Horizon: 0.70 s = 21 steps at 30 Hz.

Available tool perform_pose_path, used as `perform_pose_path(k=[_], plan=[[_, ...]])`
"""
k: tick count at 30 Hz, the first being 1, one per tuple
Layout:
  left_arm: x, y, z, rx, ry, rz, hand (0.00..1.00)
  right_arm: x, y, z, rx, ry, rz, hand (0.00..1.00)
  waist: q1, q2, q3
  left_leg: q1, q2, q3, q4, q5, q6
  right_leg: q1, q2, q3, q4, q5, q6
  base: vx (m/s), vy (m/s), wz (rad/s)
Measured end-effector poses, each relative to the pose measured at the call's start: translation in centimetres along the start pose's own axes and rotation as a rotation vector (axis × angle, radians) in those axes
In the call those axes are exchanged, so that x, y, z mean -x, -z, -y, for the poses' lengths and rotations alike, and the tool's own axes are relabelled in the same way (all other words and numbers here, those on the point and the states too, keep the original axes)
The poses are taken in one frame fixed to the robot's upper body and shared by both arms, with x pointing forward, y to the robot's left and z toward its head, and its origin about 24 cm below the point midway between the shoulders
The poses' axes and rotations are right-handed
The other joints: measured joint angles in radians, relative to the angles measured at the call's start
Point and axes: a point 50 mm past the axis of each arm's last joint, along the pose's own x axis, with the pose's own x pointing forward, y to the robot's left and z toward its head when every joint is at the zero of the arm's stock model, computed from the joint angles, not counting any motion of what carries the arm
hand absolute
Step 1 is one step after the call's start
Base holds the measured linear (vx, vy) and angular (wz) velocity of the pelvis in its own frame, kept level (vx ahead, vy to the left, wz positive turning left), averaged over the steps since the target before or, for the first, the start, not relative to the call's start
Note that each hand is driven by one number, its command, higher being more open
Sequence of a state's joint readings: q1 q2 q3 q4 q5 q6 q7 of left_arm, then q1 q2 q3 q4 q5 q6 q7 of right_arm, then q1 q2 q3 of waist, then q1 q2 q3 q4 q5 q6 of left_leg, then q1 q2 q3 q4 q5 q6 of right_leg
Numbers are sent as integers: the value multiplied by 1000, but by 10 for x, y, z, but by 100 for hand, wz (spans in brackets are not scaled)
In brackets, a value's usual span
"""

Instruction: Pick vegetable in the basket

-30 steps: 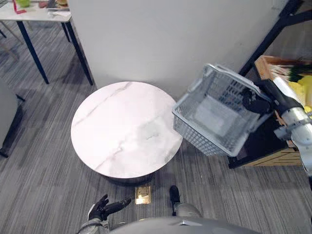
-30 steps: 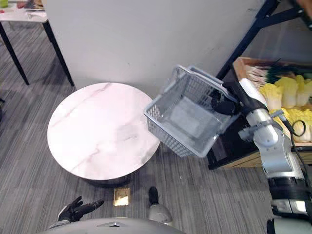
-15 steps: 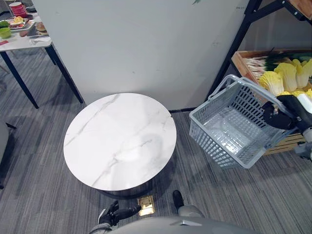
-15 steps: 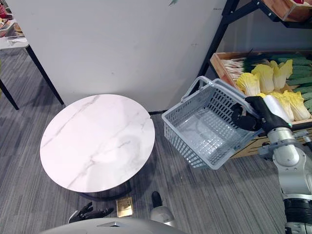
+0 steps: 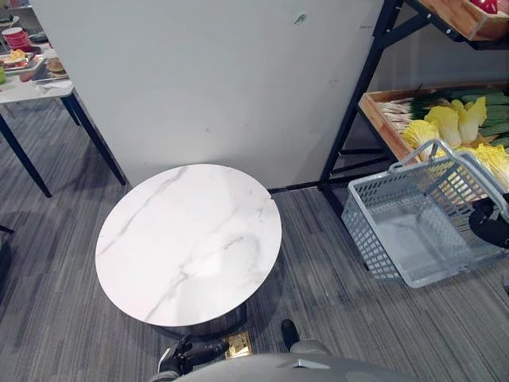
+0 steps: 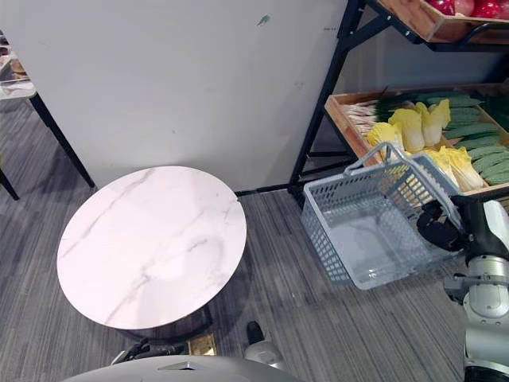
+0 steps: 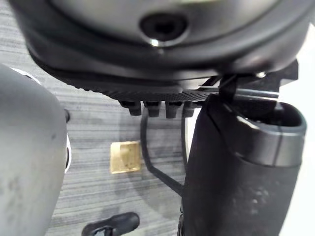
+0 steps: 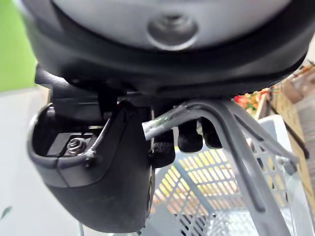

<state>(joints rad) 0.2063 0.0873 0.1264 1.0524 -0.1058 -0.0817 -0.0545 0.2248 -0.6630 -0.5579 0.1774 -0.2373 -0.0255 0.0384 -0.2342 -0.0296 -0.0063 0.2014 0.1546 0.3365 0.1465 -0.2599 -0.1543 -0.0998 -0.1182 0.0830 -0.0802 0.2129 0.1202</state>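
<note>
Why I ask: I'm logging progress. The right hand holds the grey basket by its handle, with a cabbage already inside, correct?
Not quite. The right eye view shows the basket empty; the cabbages lie behind it. The right hand does hold the grey basket by its handle.

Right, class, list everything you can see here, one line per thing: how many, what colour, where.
Round white marble table: one, white, centre of the floor.
Grey plastic mesh basket: one, grey, empty, before the rack.
Black metal rack: one, black, right side.
Wooden crates: two, tan, on the rack.
Yellow-green cabbages: several, lower crate.
Long green vegetables: a bunch, lower crate.
Red produce: a few, upper crate.
Brass floor plate: one, gold, by the table's base.
Right hand: dark, curled round the basket's handle.
Left hand: dark, near the floor plate.
</note>
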Motion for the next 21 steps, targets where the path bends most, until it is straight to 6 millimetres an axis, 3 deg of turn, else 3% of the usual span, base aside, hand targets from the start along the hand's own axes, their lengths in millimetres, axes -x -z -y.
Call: perform_pose_path(k=[4,10,15,17,21], plan=[[0,0,0,0,-3,0,100,1,1,-3,2,-2,-7,0,6,1,0,19,-4,42,25,-28,-1,3,2,46,0,-1,7,-75,2,-29],[0,1,1,14,-14,-1,100,3,4,-3,-16,9,-16,0,15,1,11,-9,7,79,101,-79,27,-40,22,119,47,-36,19,-46,-6,-22],[-3,-12,0,42,-36,37,100,7,4,-12,-56,8,-20,0,34,-7,78,-19,42,96,232,-144,18,-67,64,156,158,-60,15,10,20,-20],[-5,-19,-1,48,-48,54,100,11,0,-20,-94,6,-9,0,36,-27,118,-20,48,102,289,-179,27,-77,71,171,212,-83,22,-32,41,-15],[-6,-24,-4,61,-63,68,100,19,-2,-23,-100,1,5,0,39,-41,149,-21,48,126,353,-223,44,-89,70,206,252,-98,29,-43,65,-17]])
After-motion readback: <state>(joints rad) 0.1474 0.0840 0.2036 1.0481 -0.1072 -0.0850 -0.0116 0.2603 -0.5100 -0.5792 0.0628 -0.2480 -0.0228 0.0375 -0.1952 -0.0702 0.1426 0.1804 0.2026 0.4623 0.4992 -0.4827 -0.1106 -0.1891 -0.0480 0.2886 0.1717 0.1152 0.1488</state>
